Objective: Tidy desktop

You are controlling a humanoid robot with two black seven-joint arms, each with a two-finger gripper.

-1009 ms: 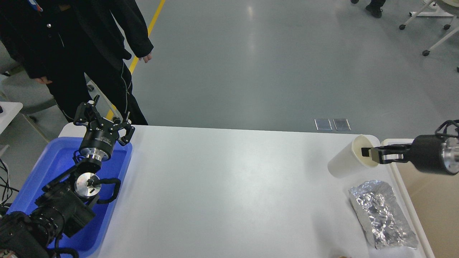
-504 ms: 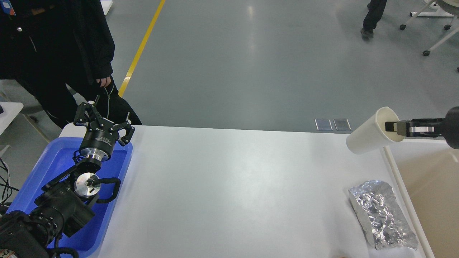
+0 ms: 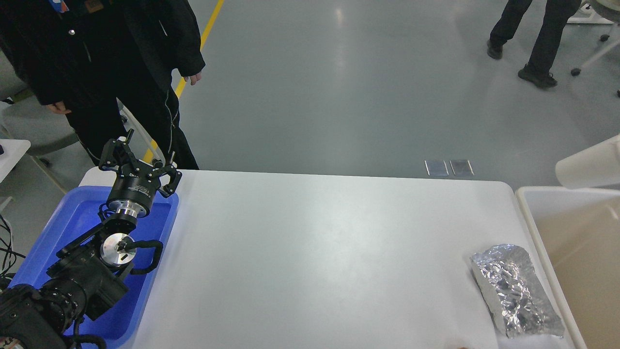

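The white desktop (image 3: 315, 252) fills the middle of the head view. A crumpled silver foil packet (image 3: 516, 291) lies on it near the front right corner. A white paper cup (image 3: 591, 162) hangs tilted in the air at the right edge, above the bin; only part of it shows. My right gripper is out of view, so what holds the cup is hidden. My left gripper (image 3: 140, 162) is open and empty, raised over the far end of the blue tray (image 3: 72, 218).
A white-rimmed beige bin (image 3: 525, 213) stands against the desktop's right side. The blue tray sits at the left edge under my left arm. A person in black (image 3: 121, 58) stands behind the far left corner; another walks at the far right.
The cup has been lifted off the desktop and carried right, over the bin. The right gripper has gone out of view. The left arm has not moved.
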